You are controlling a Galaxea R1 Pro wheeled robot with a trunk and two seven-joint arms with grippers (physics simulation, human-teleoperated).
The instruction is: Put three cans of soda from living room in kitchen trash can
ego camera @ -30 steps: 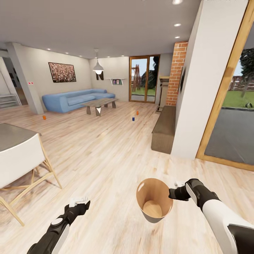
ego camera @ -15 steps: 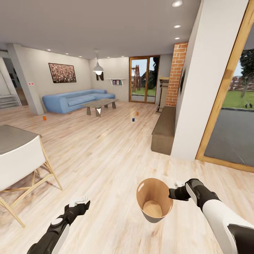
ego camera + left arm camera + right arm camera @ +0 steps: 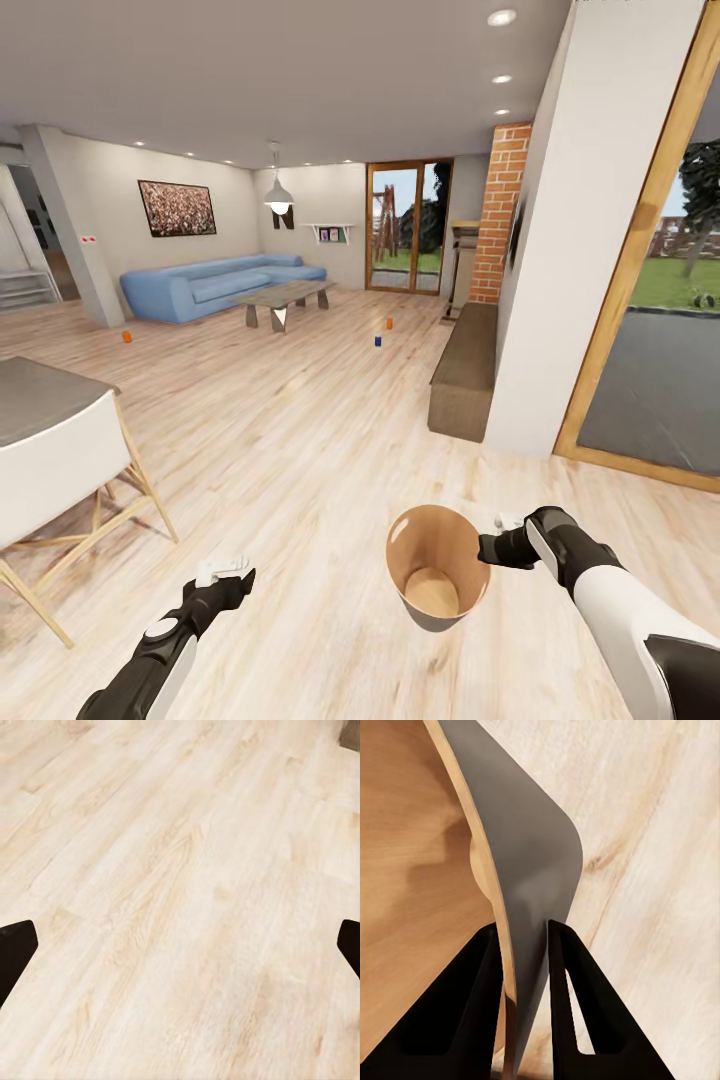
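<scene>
The trash can (image 3: 437,565), grey outside with a tan rim and brown inside, hangs low over the wood floor. My right gripper (image 3: 489,548) is shut on its rim. In the right wrist view the two black fingers (image 3: 472,1005) pinch the can's wall (image 3: 529,855), one inside and one outside. My left gripper (image 3: 222,573) is open and holds nothing; its fingertips (image 3: 15,952) stand wide apart over bare floor. Far ahead on the living room floor stand three soda cans: an orange one (image 3: 127,337) at the left, another orange one (image 3: 389,322) and a dark blue one (image 3: 378,340) near the middle.
A blue L-shaped sofa (image 3: 210,283) and a low coffee table (image 3: 283,296) stand at the back. On the right are a brick fireplace (image 3: 500,210), a brown bench (image 3: 468,365) and a white pillar (image 3: 580,230). A white chair (image 3: 60,480) and a grey table (image 3: 30,395) are close on the left.
The whole view has shifted slightly, so the camera has moved a little. Both arms and the held trash can keep their places in the picture.
</scene>
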